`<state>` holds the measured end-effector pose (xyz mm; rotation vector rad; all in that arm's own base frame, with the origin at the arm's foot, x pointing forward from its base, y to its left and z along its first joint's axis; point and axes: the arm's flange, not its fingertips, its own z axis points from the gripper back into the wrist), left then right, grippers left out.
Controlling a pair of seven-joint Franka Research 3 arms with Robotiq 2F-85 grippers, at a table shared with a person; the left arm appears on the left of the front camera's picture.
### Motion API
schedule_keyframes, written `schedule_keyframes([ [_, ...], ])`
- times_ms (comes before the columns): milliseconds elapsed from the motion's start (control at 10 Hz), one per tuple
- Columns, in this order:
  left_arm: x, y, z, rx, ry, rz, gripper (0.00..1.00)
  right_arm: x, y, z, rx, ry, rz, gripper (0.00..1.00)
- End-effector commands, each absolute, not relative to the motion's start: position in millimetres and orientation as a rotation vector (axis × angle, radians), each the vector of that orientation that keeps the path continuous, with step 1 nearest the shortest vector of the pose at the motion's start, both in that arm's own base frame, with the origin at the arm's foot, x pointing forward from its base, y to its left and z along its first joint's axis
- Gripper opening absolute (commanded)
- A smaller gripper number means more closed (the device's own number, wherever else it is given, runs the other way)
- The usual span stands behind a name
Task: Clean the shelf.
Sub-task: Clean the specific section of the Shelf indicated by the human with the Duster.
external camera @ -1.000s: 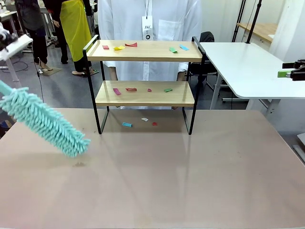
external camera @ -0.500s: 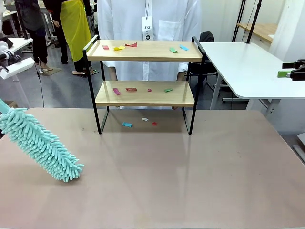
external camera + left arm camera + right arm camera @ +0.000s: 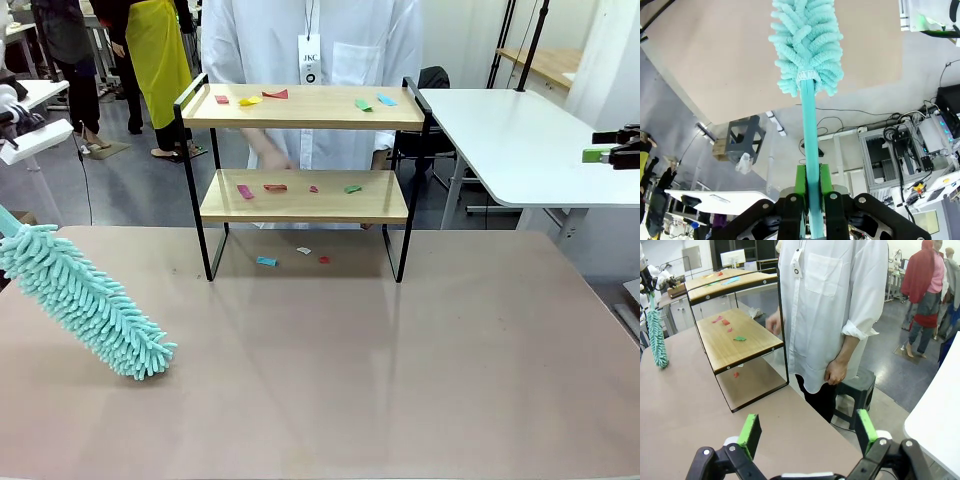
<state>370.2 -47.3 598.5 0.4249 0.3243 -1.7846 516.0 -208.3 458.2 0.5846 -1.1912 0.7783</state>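
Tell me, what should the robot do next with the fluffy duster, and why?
Probably lift the duster and swing it right toward the shelf. The left gripper is shut on its handle, but the head hangs low at the left of the table, away from the shelf, and coloured scraps lie on both boards.

Front and right-wrist cameras, both toward shelf (image 3: 380, 207)

A white badge (image 3: 310, 57) hanging on the person's shirt (image 3: 365, 40) bears small dark print, perhaps "JKC"; nothing else is legible.
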Motion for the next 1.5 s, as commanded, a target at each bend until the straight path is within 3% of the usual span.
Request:
schedule_keyframes([
  [0,370.6,-45.3,600.0,0.437,0.313,-1.784,0.13,515.9,-207.2,460.2,0.582,-1.193,0.782,1.0],
  [1400,370.6,-45.3,600.0,0.437,0.313,-1.784,0.13,515.9,-207.2,460.2,0.582,-1.193,0.782,1.0],
])
